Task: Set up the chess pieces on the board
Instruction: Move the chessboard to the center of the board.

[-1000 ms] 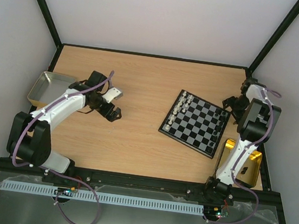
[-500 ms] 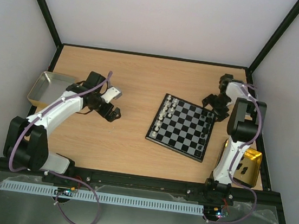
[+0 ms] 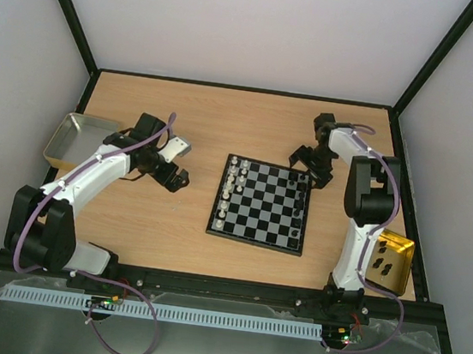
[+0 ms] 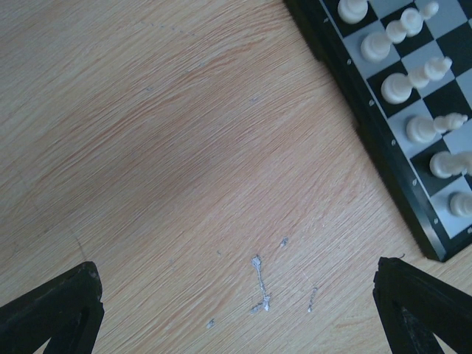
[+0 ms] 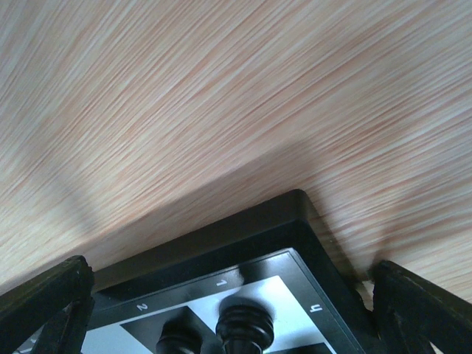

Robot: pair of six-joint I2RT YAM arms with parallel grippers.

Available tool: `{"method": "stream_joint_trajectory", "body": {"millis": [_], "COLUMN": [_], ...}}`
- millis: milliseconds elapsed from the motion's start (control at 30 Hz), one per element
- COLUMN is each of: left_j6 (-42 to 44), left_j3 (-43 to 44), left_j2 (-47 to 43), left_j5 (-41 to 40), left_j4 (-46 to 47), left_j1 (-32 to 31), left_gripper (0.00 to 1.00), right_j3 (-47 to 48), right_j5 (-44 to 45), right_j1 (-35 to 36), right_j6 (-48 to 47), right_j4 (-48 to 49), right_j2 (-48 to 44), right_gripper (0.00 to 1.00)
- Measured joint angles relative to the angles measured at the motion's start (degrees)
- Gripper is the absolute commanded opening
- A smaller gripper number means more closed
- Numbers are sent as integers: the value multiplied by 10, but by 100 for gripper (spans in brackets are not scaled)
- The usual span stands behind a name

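The board (image 3: 261,204) lies mid-table. White chess pieces (image 3: 230,185) stand along its left side and black chess pieces (image 3: 302,204) along its right side. My left gripper (image 3: 174,176) is open and empty, over bare wood left of the board. In the left wrist view (image 4: 237,269) its fingers are wide apart, with the board's edge (image 4: 383,140) and white pieces (image 4: 402,85) at the upper right. My right gripper (image 3: 310,169) is open over the board's far right corner. The right wrist view (image 5: 232,264) shows that corner (image 5: 295,214) and two black pieces (image 5: 243,321) standing there.
A silver metal tray (image 3: 75,138) sits at the far left behind my left arm. A gold tin (image 3: 388,263) holding several black pieces sits at the right beside my right arm. Grey scuff marks (image 4: 259,284) show on the wood between my left fingers.
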Motion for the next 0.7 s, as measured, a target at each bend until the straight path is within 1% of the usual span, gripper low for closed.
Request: {"method": "stream_joint_trajectory", "body": {"millis": [400,567,700], "left_j6": [0,0,0], "left_j3": [-6,-6,-6], "left_j2": [0,0,0], "left_j5": [-21,-37,-44], "left_j4": [0,0,-3], "left_j1": [19,38,54], "left_gripper": [100,100,100], "right_j3": [-21,-19,-5], "right_j5": [-27,-18,17], "right_j1": [87,97,99], "right_j6": [-7,-19,-30], "right_j4": [21,16,-2], "right_j2": [-14,-15,-16], "right_gripper": [98,98,98]}}
